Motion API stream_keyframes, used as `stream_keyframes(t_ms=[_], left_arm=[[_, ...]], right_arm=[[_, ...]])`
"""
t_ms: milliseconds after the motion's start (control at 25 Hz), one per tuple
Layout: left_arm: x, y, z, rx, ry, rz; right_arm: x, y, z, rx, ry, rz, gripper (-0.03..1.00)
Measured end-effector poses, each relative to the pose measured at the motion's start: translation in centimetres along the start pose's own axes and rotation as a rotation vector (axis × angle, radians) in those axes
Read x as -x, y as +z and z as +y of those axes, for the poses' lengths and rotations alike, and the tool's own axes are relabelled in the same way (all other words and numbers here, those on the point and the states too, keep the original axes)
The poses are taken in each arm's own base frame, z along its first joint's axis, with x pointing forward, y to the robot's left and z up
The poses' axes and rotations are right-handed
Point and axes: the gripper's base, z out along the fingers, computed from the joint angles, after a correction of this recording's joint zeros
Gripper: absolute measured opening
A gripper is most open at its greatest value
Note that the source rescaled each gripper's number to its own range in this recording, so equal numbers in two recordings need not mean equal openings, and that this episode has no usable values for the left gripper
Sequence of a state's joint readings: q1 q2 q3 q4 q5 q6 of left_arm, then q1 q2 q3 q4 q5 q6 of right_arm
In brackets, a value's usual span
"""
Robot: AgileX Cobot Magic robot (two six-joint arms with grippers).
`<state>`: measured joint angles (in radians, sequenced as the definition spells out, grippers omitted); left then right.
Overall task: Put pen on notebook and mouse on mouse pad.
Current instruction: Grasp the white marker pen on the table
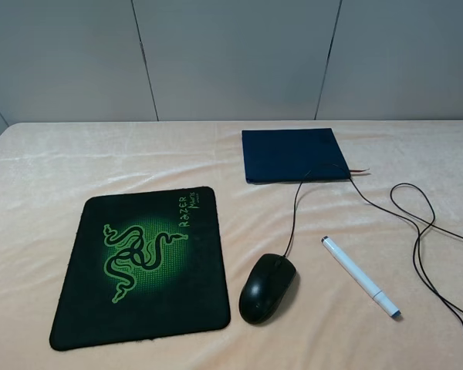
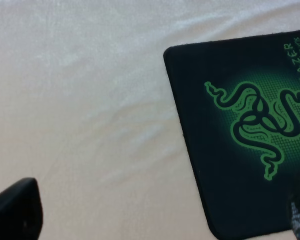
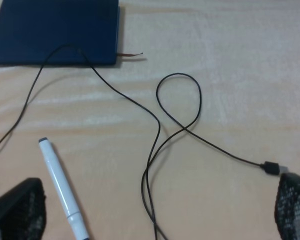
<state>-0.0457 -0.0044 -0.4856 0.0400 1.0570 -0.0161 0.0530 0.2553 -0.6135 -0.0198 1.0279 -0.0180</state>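
The black mouse pad [image 1: 143, 266] with its green snake logo lies on the left of the table. Just right of it sits the glossy black mouse [image 1: 268, 287], off the pad. The white pen [image 1: 360, 276] lies on the cloth right of the mouse. The navy notebook [image 1: 295, 154] lies further back. Neither arm shows in the exterior high view. My left gripper [image 2: 157, 220] hangs open above the cloth beside the mouse pad [image 2: 250, 140]. My right gripper [image 3: 155, 215] is open above the pen [image 3: 62, 187] and the cable, holding nothing; the notebook [image 3: 55, 30] lies beyond.
The mouse's thin black cable [image 1: 417, 223] runs over the notebook's corner, loops across the right side of the table and ends in a USB plug [image 3: 271, 167]. A reddish ribbon [image 3: 130, 54] sticks out of the notebook. Peach cloth covers the table.
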Motion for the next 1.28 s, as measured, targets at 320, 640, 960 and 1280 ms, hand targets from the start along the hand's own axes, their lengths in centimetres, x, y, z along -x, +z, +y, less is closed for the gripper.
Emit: stream_keyframes(t_ms=[320,640,960,1280], left_arm=[[0.0,0.0,0.0,0.0,0.0,0.0],[0.0,0.0,0.0,0.0,0.0,0.0],[0.0,0.0,0.0,0.0,0.0,0.0],[0.0,0.0,0.0,0.0,0.0,0.0]], right_arm=[[4.9,2.4,0.6,0.088,-0.201,0.126,1.0],[6.1,7.3,3.5,0.211,-0.358,0.329,1.0],[5.5,12.7,6.2,0.255,-0.418,0.524,1.0],[4.7,17.0,8.0,0.288,-0.393,0.601,1.0]])
